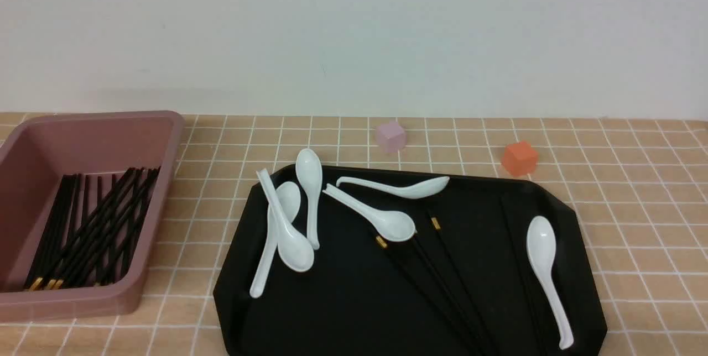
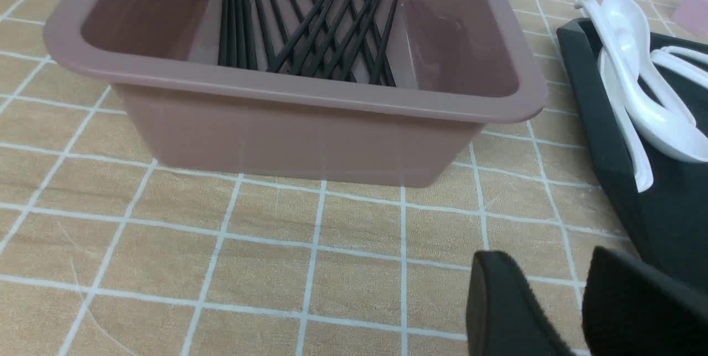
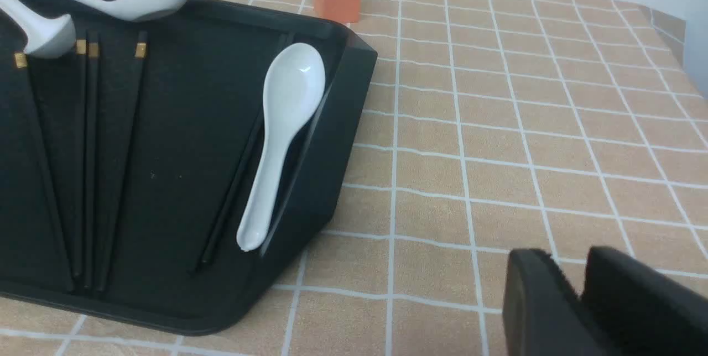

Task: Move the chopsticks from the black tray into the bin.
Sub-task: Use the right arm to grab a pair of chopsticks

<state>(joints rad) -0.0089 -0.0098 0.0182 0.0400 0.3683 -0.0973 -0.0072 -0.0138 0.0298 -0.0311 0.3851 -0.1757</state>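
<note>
Several black chopsticks (image 1: 442,278) with gold bands lie on the black tray (image 1: 332,317), partly under a white spoon. In the right wrist view four of these chopsticks (image 3: 91,168) lie side by side on the tray (image 3: 182,140), and another (image 3: 232,190) lies beside a spoon by the rim. The pink bin (image 1: 72,300) at the left holds several chopsticks (image 1: 94,229); the left wrist view shows the bin (image 2: 310,96) and these chopsticks (image 2: 310,35). My left gripper (image 2: 547,267) is open and empty above the table between bin and tray. My right gripper (image 3: 569,267) is partly open and empty, off the tray's right side.
Several white spoons (image 1: 287,229) lie on the tray's left and middle, and one spoon (image 1: 545,267) lies at its right. A lilac cube (image 1: 391,136) and an orange cube (image 1: 520,158) stand behind the tray. Neither gripper shows in the front view.
</note>
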